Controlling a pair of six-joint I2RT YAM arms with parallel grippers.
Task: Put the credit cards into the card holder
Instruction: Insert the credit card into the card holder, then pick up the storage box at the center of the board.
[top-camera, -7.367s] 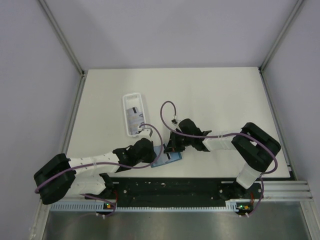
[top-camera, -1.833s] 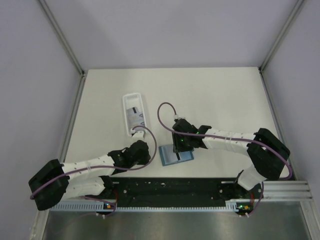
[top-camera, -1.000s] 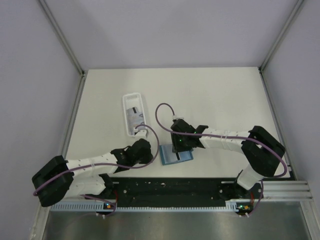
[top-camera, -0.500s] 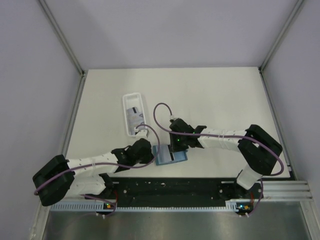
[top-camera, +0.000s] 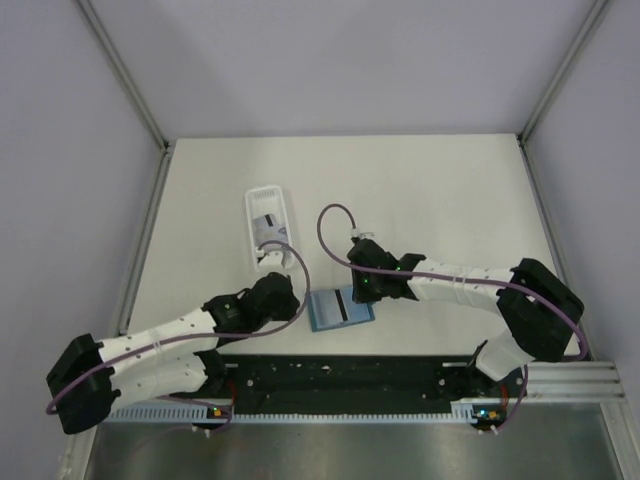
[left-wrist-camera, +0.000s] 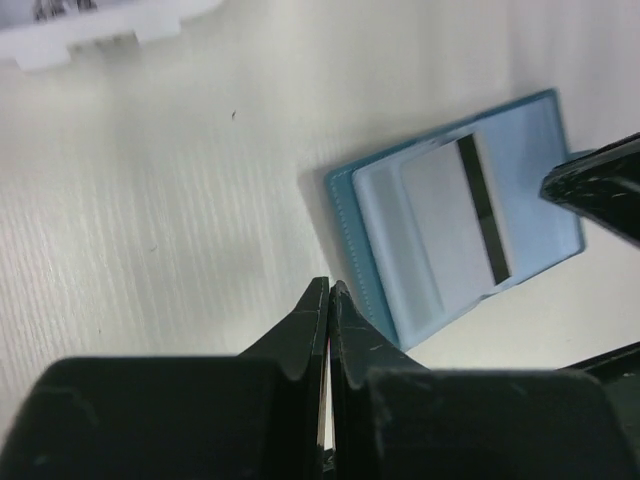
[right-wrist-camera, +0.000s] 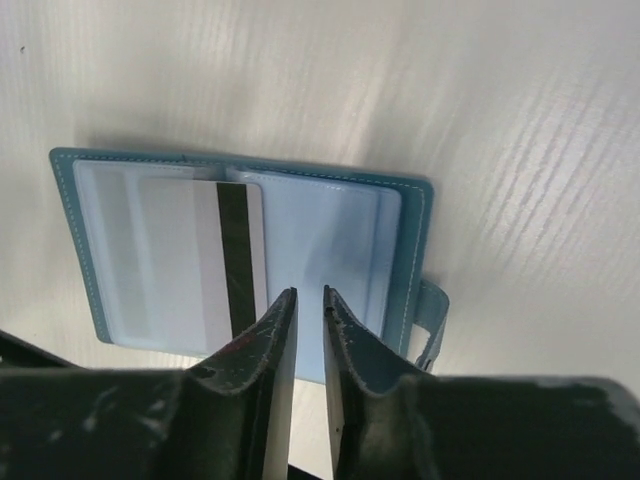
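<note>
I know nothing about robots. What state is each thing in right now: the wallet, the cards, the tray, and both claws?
card holder: lying open and flat, tab unsnapped.
striped card: seemingly part-way into a pocket, striped end exposed.
white tray: upright, holding cards.
other cards: lying in the tray.
left gripper: shut, empty.
right gripper: slightly open, holding nothing.

We see two arms of the same build, the left arm (top-camera: 160, 335) and the right arm (top-camera: 470, 285). Each has white link segments joined by bulky black joint housings. Both rise from a black base rail (top-camera: 340, 378), and a purple cable (top-camera: 334, 206) runs along each arm away from that rail. At the ends farthest from the rail, the left gripper (left-wrist-camera: 328, 287) and the right gripper (right-wrist-camera: 310, 292) have black, wedge-shaped fingers. The right pair is scuffed with pale scratches.
</note>
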